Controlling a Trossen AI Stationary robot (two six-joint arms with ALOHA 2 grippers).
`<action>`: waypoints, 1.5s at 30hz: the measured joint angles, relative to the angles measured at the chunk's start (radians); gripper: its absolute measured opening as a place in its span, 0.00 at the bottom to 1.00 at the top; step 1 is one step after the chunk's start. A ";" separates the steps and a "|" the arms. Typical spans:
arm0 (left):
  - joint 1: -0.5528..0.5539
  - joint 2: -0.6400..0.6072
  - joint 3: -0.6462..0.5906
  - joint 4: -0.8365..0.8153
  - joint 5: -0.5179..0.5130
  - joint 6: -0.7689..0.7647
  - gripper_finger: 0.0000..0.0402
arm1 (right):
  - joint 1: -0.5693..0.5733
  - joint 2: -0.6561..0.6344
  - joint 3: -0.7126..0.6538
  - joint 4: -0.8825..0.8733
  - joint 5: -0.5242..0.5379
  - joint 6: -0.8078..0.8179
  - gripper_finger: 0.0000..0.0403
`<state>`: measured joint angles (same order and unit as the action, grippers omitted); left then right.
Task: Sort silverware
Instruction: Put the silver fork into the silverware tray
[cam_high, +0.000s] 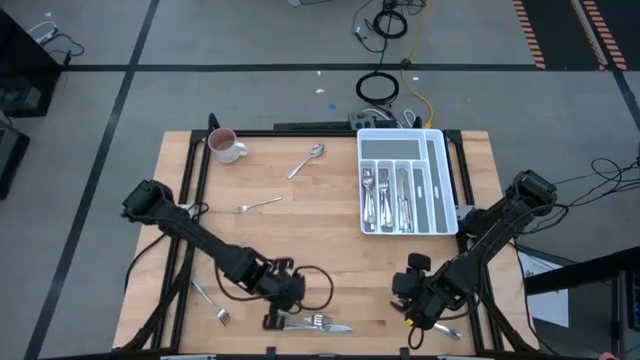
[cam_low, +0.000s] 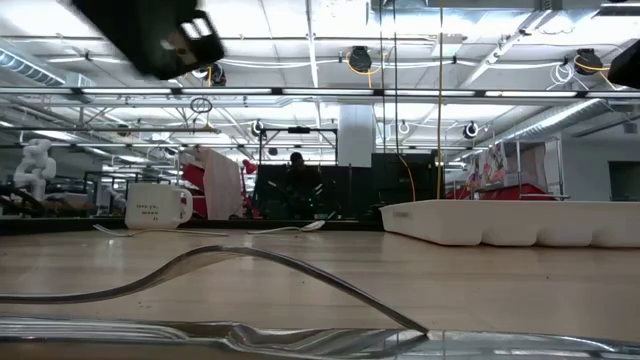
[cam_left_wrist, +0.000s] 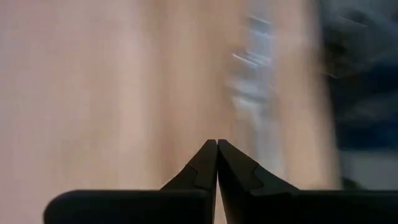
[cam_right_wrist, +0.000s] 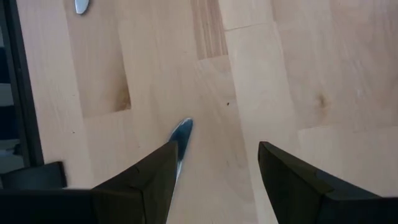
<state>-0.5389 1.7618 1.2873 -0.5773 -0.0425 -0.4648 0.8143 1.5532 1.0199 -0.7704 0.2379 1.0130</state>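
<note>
Left gripper (cam_high: 272, 321) hangs low at the table's near edge, fingers (cam_left_wrist: 214, 163) pressed together on nothing, right beside a fork (cam_high: 318, 321) and knife (cam_high: 335, 328) lying there. Right gripper (cam_right_wrist: 214, 177) sits well toward the near side from the white tray (cam_high: 443, 180), jaws spread wide over a knife tip (cam_right_wrist: 181, 134) (nothing held). More silverware (cam_high: 387, 197) rests in the tray; a spoon (cam_high: 306, 160) lies left of it.

table (cam_high: 330, 260): pale wood (matt, visible grain) | silverware (cam_high: 318, 322): shiny metal | tray (cam_high: 438, 180): white plastic
</note>
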 joint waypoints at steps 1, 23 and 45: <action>0.005 0.000 0.000 -0.006 -0.083 0.002 0.04 | 0.000 0.000 0.000 0.000 0.000 0.000 0.53; 0.044 0.000 -0.001 0.142 0.043 -0.129 0.15 | 0.000 0.000 0.000 0.004 0.027 0.049 0.53; -0.021 0.096 -0.002 0.150 -0.022 -0.132 0.48 | -0.001 -0.001 -0.001 0.007 0.027 0.076 0.53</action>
<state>-0.5603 1.8583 1.2858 -0.4269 -0.0645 -0.5970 0.8137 1.5524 1.0191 -0.7635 0.2644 1.0885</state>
